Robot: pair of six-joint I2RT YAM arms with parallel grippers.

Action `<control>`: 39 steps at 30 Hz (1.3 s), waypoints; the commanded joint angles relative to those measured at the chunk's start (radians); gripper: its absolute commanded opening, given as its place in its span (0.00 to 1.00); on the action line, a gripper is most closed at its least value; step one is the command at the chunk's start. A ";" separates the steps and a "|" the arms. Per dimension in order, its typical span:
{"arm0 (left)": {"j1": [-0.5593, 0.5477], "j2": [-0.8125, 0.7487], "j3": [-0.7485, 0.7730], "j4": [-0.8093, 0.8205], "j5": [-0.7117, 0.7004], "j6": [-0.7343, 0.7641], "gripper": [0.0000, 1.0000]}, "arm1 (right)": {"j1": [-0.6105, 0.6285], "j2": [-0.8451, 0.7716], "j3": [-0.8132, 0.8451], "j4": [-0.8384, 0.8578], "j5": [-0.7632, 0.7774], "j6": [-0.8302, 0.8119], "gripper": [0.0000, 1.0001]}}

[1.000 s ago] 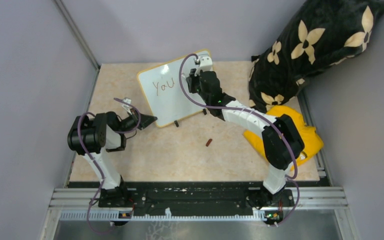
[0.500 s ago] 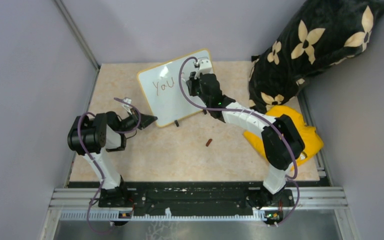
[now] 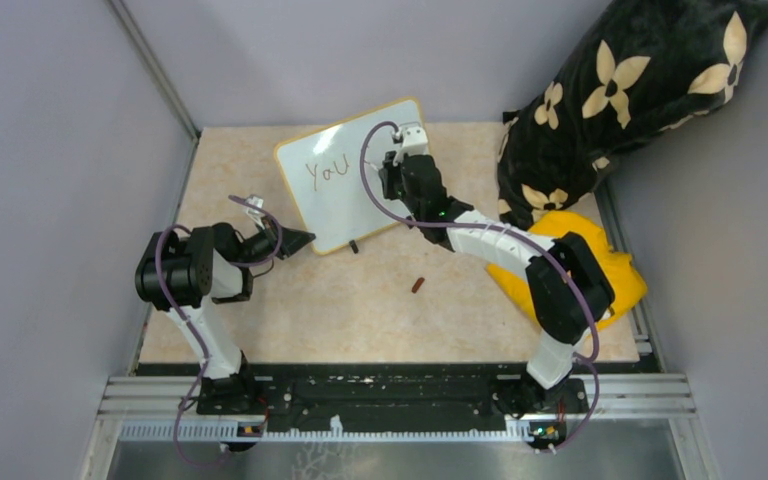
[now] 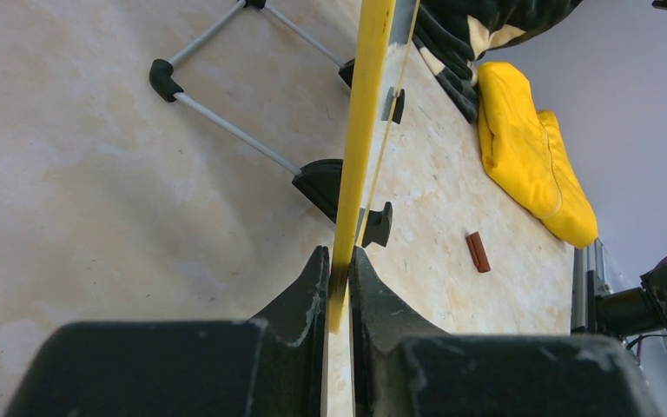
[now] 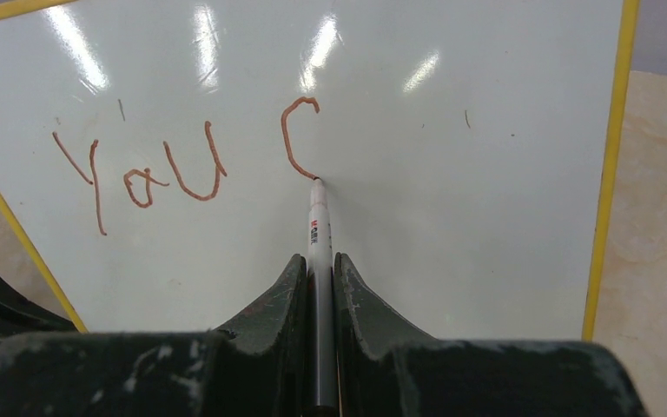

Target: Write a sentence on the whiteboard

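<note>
The dark fingers (image 5: pixel 269 300) of the right gripper (image 5: pixel 319 259) are closed on a slim white marker pen (image 5: pixel 317 228). Its tip is pressed against a small white rectangular whiteboard with rounded corners and a thin yellow frame (image 5: pixel 469 226). On the left arm, the fingers (image 4: pixel 308 291) of the left gripper (image 4: pixel 339 257) are clamped on the yellow frame at the board's near left corner.

The whiteboard (image 3: pixel 345 205) is propped up at a tilt on a thin metal wire stand with black feet (image 4: pixel 226 130), at the far middle of a beige marble-patterned table (image 3: pixel 360 310), between the two arms. The sentence (image 5: pixel 182 161) is seen in thin reddish-brown strokes on the upper left of the board and reads "You C". The marker tip is touching the lower end of the C.

A small reddish-brown cylindrical piece (image 3: pixel 418 285) is lying on the table near the board's near edge. A crumpled yellow cloth (image 3: pixel 622 272) and a black plush cushion with cream flowers (image 3: pixel 640 80) are lying at the right side.
</note>
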 commanded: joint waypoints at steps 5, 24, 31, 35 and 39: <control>-0.005 -0.009 0.010 -0.037 -0.002 0.011 0.00 | -0.021 -0.050 0.002 0.005 0.057 0.015 0.00; -0.006 -0.009 0.012 -0.041 -0.002 0.013 0.00 | -0.060 -0.108 -0.007 0.091 -0.021 0.086 0.00; -0.006 -0.008 0.012 -0.043 -0.002 0.013 0.00 | -0.062 -0.072 0.026 0.077 -0.046 0.098 0.00; -0.005 -0.008 0.012 -0.042 -0.002 0.013 0.00 | -0.061 -0.058 0.041 0.064 -0.041 0.099 0.00; -0.006 -0.009 0.013 -0.045 -0.002 0.013 0.00 | -0.064 -0.049 0.048 0.050 -0.036 0.098 0.00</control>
